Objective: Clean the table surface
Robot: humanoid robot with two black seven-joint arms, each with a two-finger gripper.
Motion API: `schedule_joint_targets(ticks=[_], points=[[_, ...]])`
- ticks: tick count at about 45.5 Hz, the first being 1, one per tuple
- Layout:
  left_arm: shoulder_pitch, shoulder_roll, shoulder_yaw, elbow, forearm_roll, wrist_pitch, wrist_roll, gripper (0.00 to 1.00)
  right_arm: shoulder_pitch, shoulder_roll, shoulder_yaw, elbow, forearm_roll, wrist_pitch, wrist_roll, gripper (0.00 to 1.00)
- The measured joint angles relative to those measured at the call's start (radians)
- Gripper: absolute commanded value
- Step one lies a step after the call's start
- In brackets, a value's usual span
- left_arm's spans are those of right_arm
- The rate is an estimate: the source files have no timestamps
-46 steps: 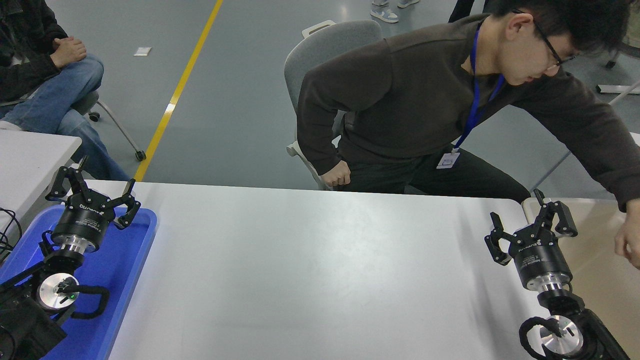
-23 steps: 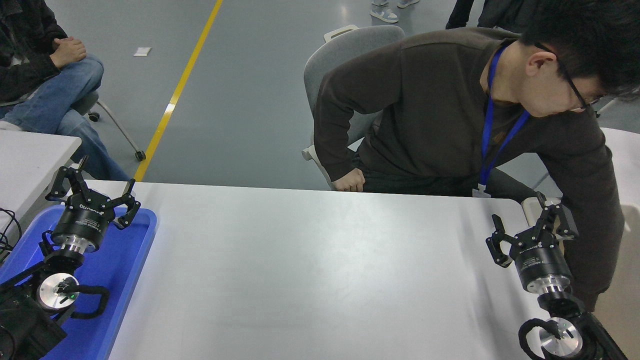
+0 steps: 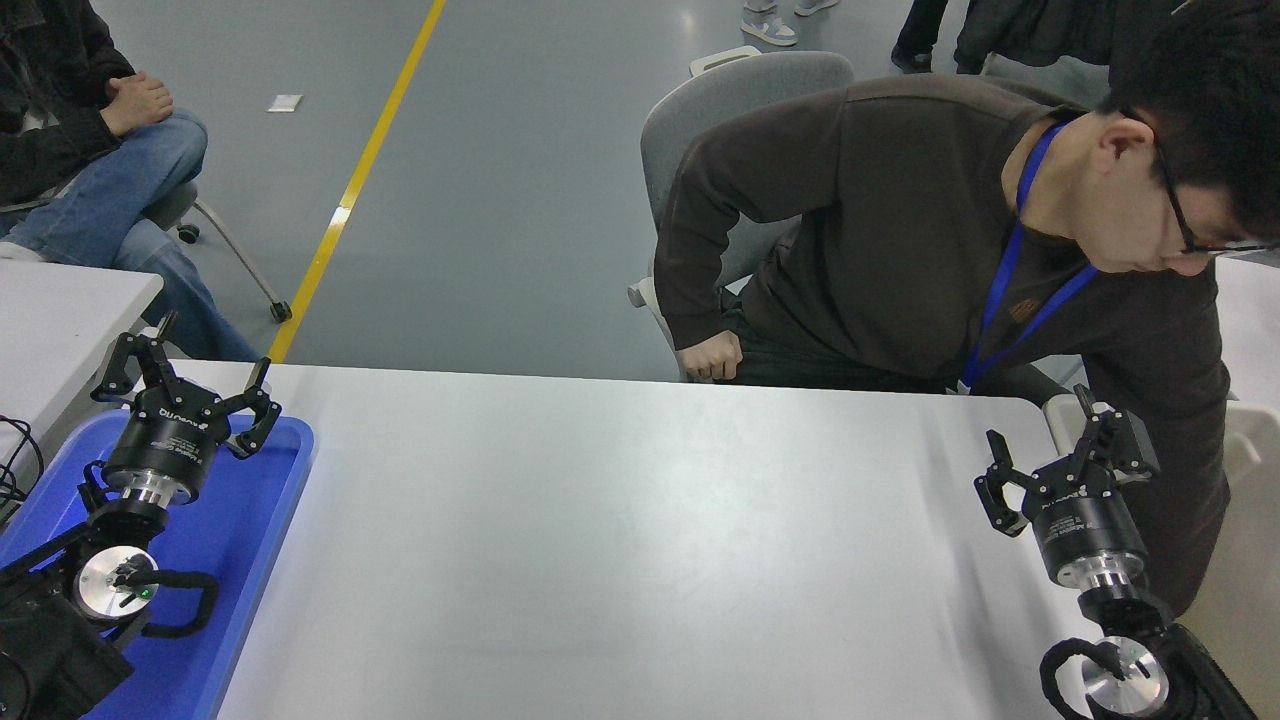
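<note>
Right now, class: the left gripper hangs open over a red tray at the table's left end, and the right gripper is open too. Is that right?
Not quite. The head view shows the tray is blue, not red. The left gripper does hang open over it at the table's left end, and the right gripper is open too.

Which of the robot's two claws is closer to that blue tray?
The left gripper: it hovers over the blue tray's far end. The right gripper is across the table surface, by its right edge.
</note>
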Motion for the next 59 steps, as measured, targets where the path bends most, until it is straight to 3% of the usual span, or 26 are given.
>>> schedule_joint_targets(ticks=[59], points=[[0.0,0.0,0.0,0.0,0.0,0.0,0.0,1.0,-0.036,-0.044,0.016,0.026,0.006,-0.001,0.0,0.99]])
